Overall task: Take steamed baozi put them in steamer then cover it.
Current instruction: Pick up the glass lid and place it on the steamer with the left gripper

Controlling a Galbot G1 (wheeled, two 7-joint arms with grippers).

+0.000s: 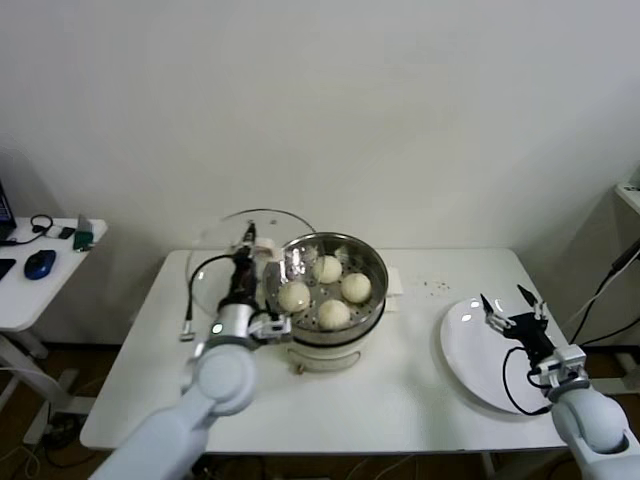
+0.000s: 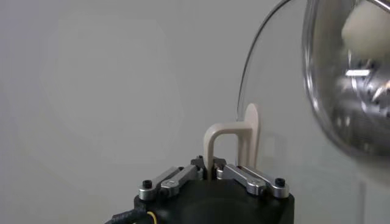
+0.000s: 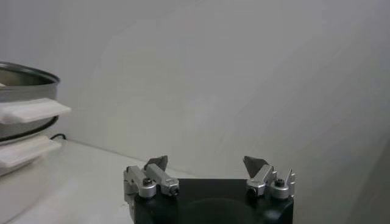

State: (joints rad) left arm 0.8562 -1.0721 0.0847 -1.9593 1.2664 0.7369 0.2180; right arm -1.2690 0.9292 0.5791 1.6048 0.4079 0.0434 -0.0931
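Beside the steamer point(image 1: 335, 300), left gripper point(image 1: 247, 243) clamps glass lid's point(image 1: 215, 262) handle point(image 2: 234, 141).

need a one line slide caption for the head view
Left gripper holds the glass lid by its handle beside the steamer of four baozi; right gripper open over plate.

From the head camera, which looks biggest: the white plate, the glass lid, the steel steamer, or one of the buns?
1. White plate and glass lid: they look about alike, and the lid is tilted and partly in front of the steamer, so I won't rank them.
2. Steel steamer, slightly smaller.
3. One bun, clearly the smallest.
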